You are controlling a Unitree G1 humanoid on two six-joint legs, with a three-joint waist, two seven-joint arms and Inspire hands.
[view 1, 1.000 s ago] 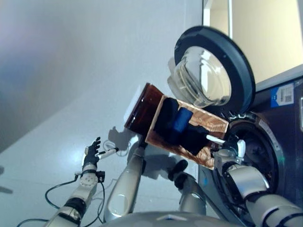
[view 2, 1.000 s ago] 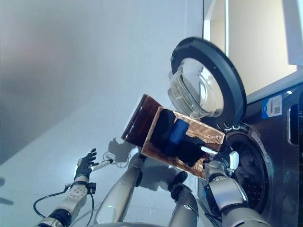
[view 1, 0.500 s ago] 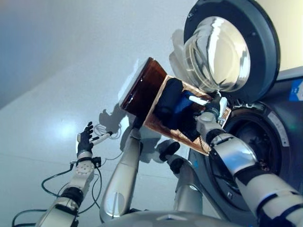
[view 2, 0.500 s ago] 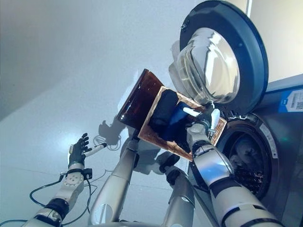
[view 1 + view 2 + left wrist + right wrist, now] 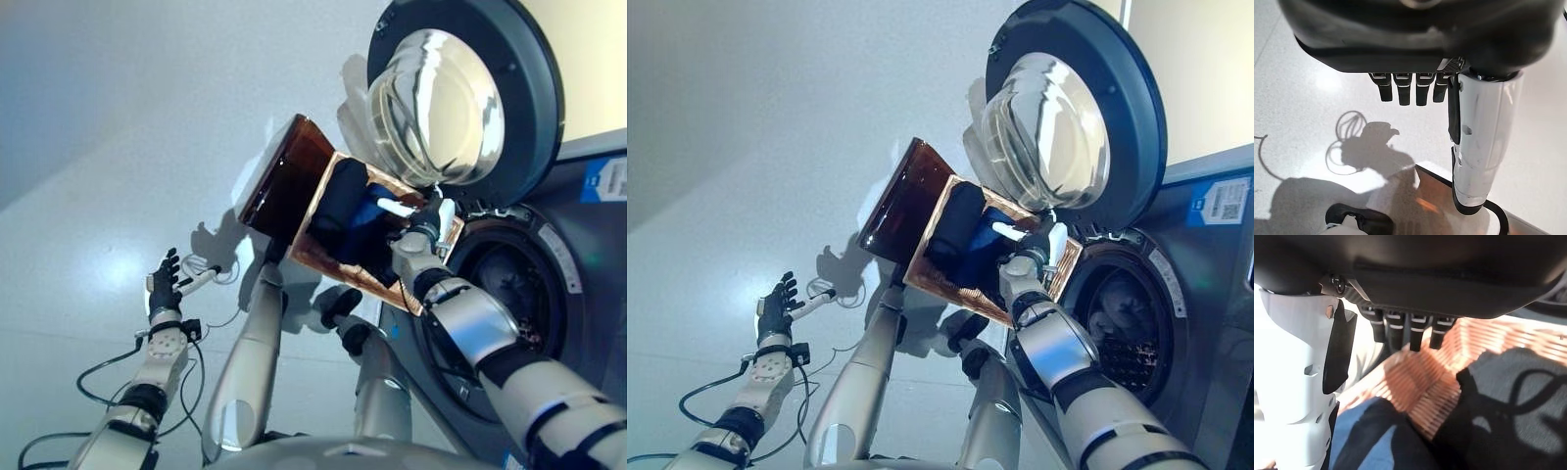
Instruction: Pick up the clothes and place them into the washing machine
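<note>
On the far left, the left hand [image 5: 163, 289] hung idle over the bare floor [image 5: 88, 196], its fingers relaxed and straight and holding nothing. To its right stood the brown wicker basket [image 5: 284, 186], and the clothes lay inside it: a black garment [image 5: 338, 201] toward the left and a blue garment [image 5: 370, 217] beside it, both dark against the woven wall. The right hand [image 5: 423, 223] hovered over the basket's right side, just above the blue garment, its fingers straight and released and closed on no cloth. Farther right, the washing machine [image 5: 578, 284] stood with its door [image 5: 460, 98] swung wide, and some laundry seemed to lie already in the drum [image 5: 1122, 318].

The main risk seemed to be a shallow grasp: if the fingers closed on only a fold of the blue garment, it could slip free on the way to the drum and drop to the floor. The two garments lay touching, so one might drag the other over the rim. The hand could also catch the basket's edge and tip it.
</note>
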